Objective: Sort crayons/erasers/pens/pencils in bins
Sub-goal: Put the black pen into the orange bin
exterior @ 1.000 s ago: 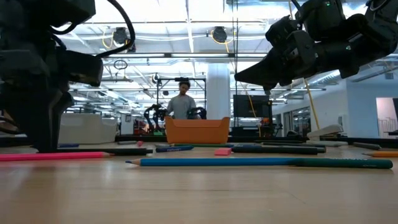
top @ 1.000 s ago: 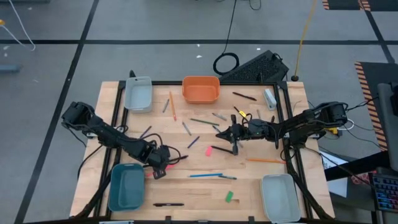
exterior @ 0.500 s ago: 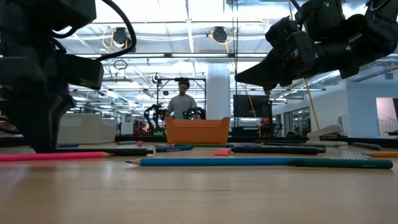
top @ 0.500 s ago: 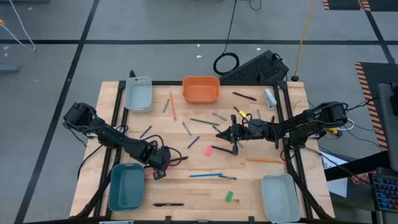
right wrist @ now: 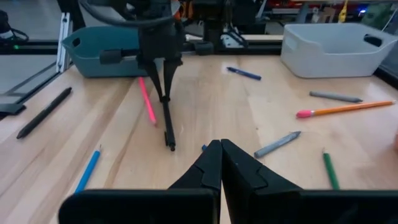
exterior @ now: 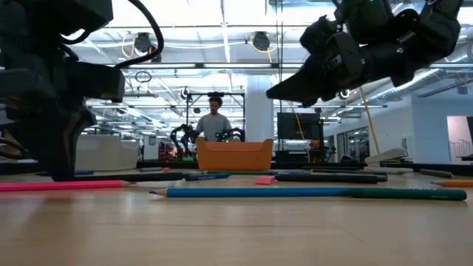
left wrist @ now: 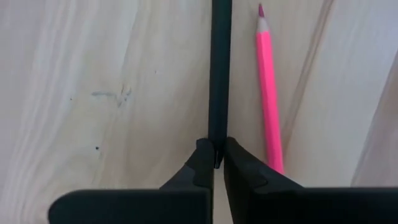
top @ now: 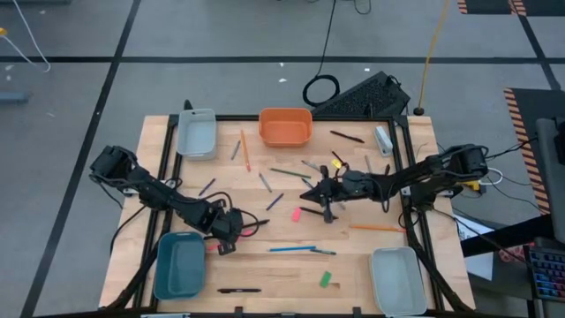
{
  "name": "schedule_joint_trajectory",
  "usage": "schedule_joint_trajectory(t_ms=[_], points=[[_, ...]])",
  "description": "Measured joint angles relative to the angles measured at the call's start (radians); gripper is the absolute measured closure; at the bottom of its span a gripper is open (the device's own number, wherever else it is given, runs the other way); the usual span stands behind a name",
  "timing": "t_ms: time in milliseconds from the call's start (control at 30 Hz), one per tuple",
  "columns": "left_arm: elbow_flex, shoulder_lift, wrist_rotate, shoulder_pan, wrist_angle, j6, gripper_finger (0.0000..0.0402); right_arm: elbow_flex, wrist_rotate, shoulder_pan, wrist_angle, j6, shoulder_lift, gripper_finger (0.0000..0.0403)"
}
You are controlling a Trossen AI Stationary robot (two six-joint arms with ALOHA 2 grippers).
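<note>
My left gripper (top: 231, 231) stands at the near left, beside the teal bin (top: 179, 265), shut on a black pen (left wrist: 220, 68). A pink pencil (left wrist: 268, 93) lies on the table beside that pen. My right gripper (top: 306, 195) hovers above the table's middle, shut, with nothing visible between its fingers (right wrist: 221, 158). A pink eraser (top: 296, 213) lies just near of it. A green eraser (top: 325, 279), blue pencil (top: 291, 249), orange pencil (top: 375, 228) and grey crayons (top: 265, 183) lie loose on the wood. My left gripper pinches the black pen at its near end (left wrist: 216, 149) between its two fingertips. The fingers come from above, pointing down. The pen runs away from them toward the table's right, and its free end (right wrist: 172, 147) rests on the wood.
An orange bin (top: 284, 126) and a pale grey bin (top: 196, 132) stand at the far edge, and another grey bin (top: 395, 278) sits at the near right. More pens (top: 238, 290) and pencils lie scattered. A person (exterior: 215, 122) stands beyond the table.
My right gripper has moved a little toward the table's left and slightly down, staying shut.
</note>
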Motion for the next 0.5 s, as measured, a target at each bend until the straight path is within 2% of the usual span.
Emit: schedule_joint_trajectory(t_ms=[233,500], points=[[0.000,0.002,-0.068,0.001,0.026,0.013,0.0391,0.077,-0.007,0.005,-0.001,0.073,0.130,0.0378],[-0.014,0.002,-0.101,0.001,0.063,0.026,0.0393,0.178,-0.084,0.006,-0.003,0.130,0.297,0.0296]])
